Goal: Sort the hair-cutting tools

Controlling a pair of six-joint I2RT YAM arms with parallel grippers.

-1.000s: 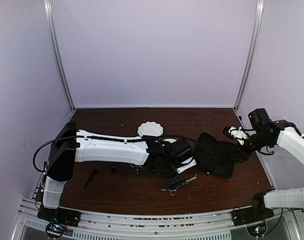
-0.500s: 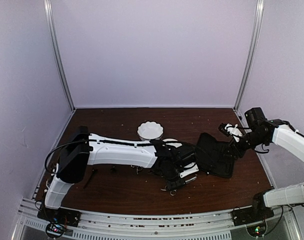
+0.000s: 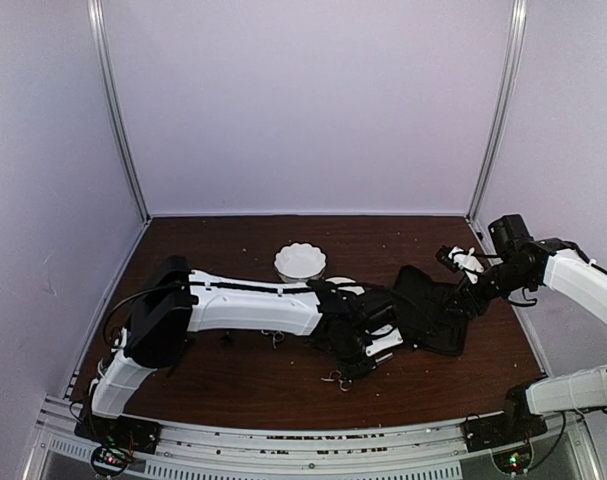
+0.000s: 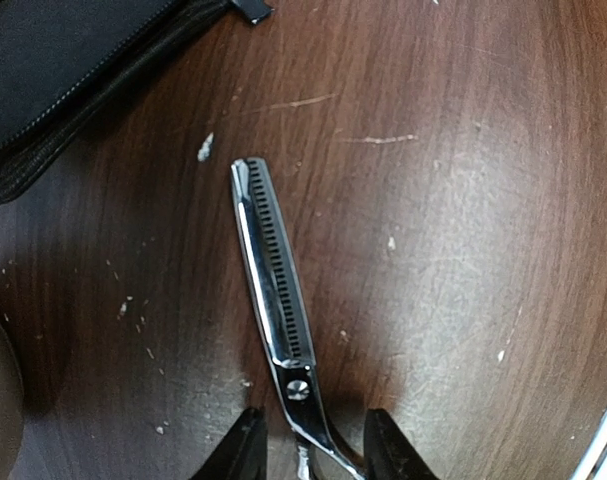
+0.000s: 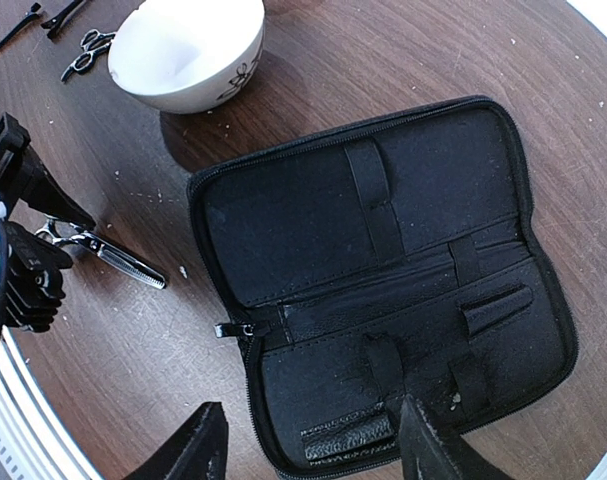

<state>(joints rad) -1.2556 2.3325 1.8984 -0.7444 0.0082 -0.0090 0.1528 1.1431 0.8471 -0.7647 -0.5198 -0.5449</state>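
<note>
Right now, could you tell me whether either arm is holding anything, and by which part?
Nothing is held. The left gripper straddles the scissors behind the pivot without touching; the right gripper is open over the case.

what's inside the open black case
Only its own straps and pockets show in the case; nothing stowed. Its near edge is behind the fingers of the right gripper, and the pocket insides are hidden.

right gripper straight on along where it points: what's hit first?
Likely the open black zip case. In the right wrist view the right gripper, jaws apart, frames the lower half of the case. Nothing shows in between, though its height above the case is unclear.
</note>
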